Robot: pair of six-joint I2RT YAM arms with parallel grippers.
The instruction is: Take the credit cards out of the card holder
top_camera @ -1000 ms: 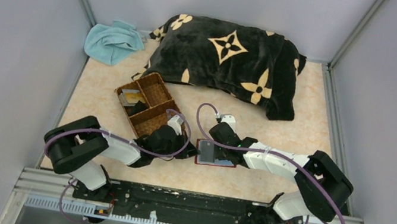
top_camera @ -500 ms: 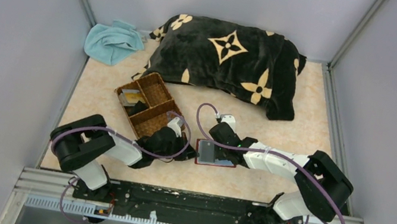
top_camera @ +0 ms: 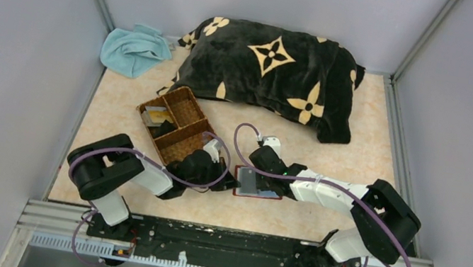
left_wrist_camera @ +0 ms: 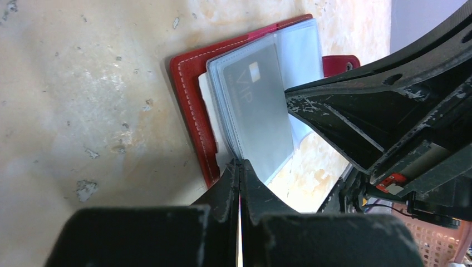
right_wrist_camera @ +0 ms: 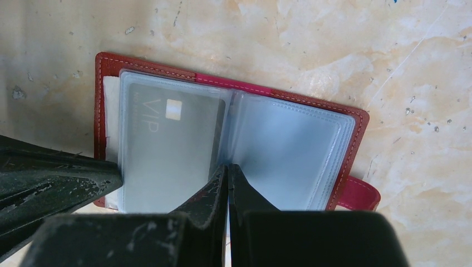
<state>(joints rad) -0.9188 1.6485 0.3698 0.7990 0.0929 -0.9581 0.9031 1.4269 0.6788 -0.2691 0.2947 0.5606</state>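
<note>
The red card holder [right_wrist_camera: 239,83] lies open on the desk [top_camera: 335,127], between the two arms and just in front of the wicker basket [top_camera: 174,124]. A grey VIP card [right_wrist_camera: 167,150] sits inside the clear sleeve [left_wrist_camera: 245,119] on the side nearer the left arm. The sleeves on the other half look empty.

The right pincer [right_wrist_camera: 227,169] has its jaws pressed together, with the tips set on the fold between the two sleeve stacks, apparently pinning the holder down. The left pincer [left_wrist_camera: 240,167] is also closed to a sliver. Its tips meet the outer edge of the card-bearing sleeve, which stands a little off the cover (I cannot tell whether plastic, card or both are nipped there).

The step in hand looks like drawing that card out. To do it well, the left tips should bite the card itself, not just the sleeve lip, or the whole page will lift with them. Pull flat along the card's plane, away from the fold, and go slowly. The right tips should hold pressure on the fold so the holder does not slide along. If the holder drags or the sleeve tents, release and bite again deeper.
</note>
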